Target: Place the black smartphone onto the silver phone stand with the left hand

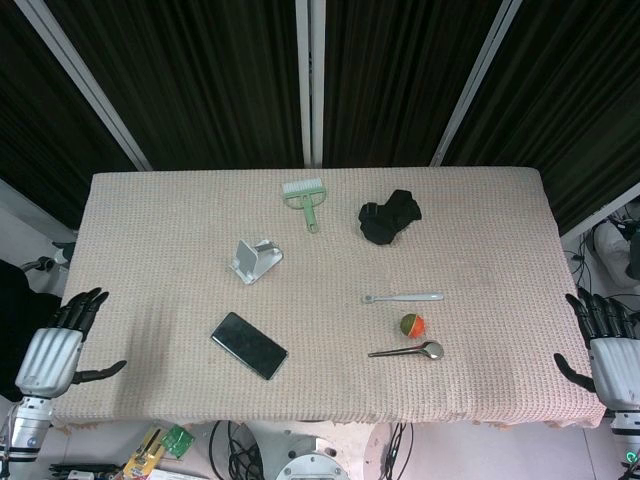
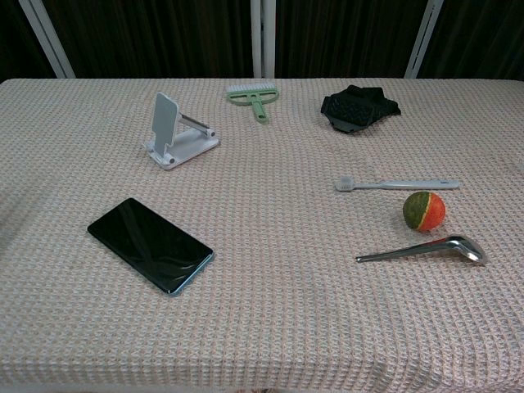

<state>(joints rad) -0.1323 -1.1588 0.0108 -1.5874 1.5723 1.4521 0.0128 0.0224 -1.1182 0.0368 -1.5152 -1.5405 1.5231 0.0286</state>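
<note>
The black smartphone lies flat and face up on the table's front left part. Behind it, slightly to the right, the silver phone stand sits upright with nothing on it. My left hand hovers off the table's left edge, fingers spread, holding nothing, well left of the phone. At the table's right edge my right hand is also open and holds nothing. Neither hand appears in the chest view.
A green brush and a black glove lie at the back. A toothbrush, an orange-green ball and a metal spoon lie front right.
</note>
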